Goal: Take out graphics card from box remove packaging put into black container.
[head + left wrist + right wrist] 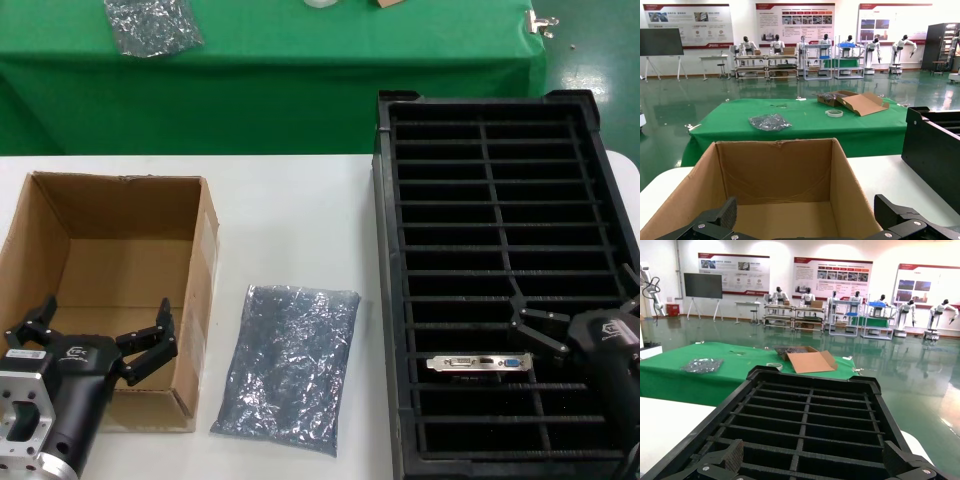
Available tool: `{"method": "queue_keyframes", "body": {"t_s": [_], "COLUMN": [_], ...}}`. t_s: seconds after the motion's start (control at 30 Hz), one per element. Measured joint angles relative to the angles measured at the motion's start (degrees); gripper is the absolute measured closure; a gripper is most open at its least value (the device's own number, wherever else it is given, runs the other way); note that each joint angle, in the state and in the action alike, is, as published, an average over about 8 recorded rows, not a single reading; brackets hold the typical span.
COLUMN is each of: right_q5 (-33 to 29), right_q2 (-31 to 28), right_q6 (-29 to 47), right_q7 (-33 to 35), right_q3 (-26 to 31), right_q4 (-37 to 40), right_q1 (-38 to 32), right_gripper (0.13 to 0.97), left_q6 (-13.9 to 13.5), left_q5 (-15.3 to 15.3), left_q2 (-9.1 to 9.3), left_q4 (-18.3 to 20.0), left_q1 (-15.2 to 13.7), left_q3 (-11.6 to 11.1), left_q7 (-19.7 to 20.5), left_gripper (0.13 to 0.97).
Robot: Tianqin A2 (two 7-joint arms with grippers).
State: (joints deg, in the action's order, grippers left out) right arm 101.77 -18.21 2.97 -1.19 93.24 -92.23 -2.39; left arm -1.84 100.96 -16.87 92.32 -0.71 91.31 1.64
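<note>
The small dark graphics card with silver end bracket (479, 363) stands slotted in the ribbed black plastic tray (386, 300), rigid, light, fragile (best held by its board edges), right gripper (575, 318) wide open beside it.

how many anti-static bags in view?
2. The long packaging lies flat on the white table between box and black container; a smaller bag lies on the green table.

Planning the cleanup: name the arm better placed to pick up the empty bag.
Left, probably. The left gripper hangs open over the box, nearer to the packaging on the table; the right gripper is over the black container.
</note>
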Motion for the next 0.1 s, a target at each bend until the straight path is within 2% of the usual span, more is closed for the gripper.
{"method": "queue_keyframes", "body": {"t_s": [0.1], "right_q5": [0.00], "right_q2": [0.00], "right_q6": [0.00], "right_q7": [0.00], "right_q3": [0.00], "right_q4": [0.00], "right_q1": [0.00], "right_gripper": [0.129], "left_q6": [0.00], "left_q5": [0.00], "left_q2": [0.00], "left_q4": [0.00], "left_q1": [0.00], "left_q3": [0.00], "left_q7": [0.00], "left_gripper": [0.132]}}
